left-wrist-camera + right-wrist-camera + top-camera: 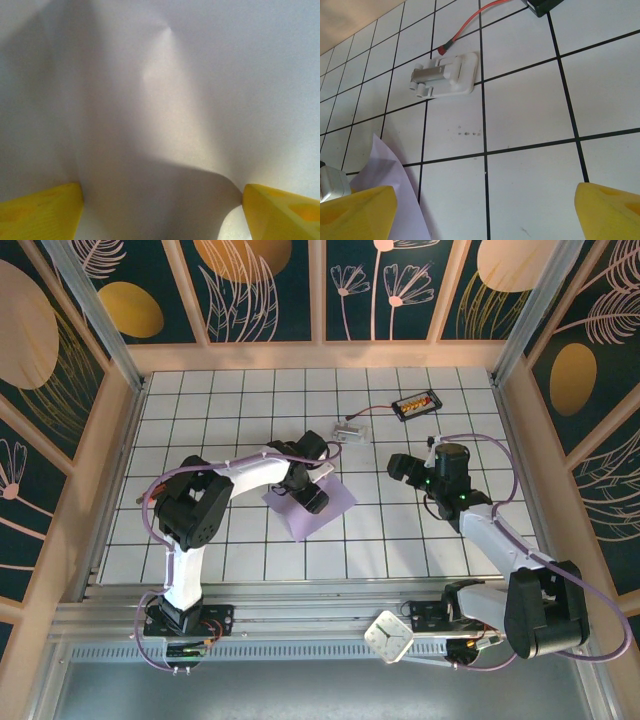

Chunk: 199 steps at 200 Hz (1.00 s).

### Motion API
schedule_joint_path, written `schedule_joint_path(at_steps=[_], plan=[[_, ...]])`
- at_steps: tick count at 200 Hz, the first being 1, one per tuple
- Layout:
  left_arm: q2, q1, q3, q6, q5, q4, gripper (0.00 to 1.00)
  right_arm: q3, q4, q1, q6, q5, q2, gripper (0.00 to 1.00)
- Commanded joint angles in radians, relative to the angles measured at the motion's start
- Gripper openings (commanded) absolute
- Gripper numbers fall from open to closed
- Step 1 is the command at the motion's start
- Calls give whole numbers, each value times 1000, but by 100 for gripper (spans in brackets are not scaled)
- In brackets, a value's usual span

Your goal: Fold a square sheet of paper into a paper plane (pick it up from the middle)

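Lavender sheet (340,504) lies on the tiled table (230,400), left of centre, no crease in it that we can see. We mark the left gripper (312,496) down on its middle, jaws wide. Its yellow fingers (40,212) press the paper, which humps up between them, not yet pinched. The right gripper (486,192) hovers over bare tiles just beside the sheet's corner, jaws wide, empty. We'd close the left slowly so the hump gathers into one ridge, keep pressure light so nothing drags or crumples, then lift straight up.
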State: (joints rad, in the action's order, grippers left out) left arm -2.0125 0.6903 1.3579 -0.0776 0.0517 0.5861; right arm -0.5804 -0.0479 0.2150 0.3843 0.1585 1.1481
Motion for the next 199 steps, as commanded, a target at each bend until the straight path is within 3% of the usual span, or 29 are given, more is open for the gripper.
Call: schedule_joint_path(at_steps=[1, 55, 83, 102, 120, 164, 199], plan=[[-21, 0, -9, -1, 57, 28, 78, 9, -18, -9, 12, -4, -15, 92], [102, 0, -91, 37, 119, -98, 56, 10, -9, -11, 10, -1, -21, 92], [220, 0, -161, 92, 207, -204, 49, -11, 6, -12, -3, 36, -16, 92], [329, 0, -246, 128, 278, -312, 48, -27, -3, -6, -19, 131, 0, 92], [397, 0, -314, 141, 273, -377, 49, -44, -19, 31, -25, 231, 34, 91], [388, -1, -363, 150, 258, -423, 47, -62, -103, 163, -9, 355, 198, 78], [381, 0, -370, 164, 225, -417, 55, -69, -2, 177, -8, 233, 240, 68]])
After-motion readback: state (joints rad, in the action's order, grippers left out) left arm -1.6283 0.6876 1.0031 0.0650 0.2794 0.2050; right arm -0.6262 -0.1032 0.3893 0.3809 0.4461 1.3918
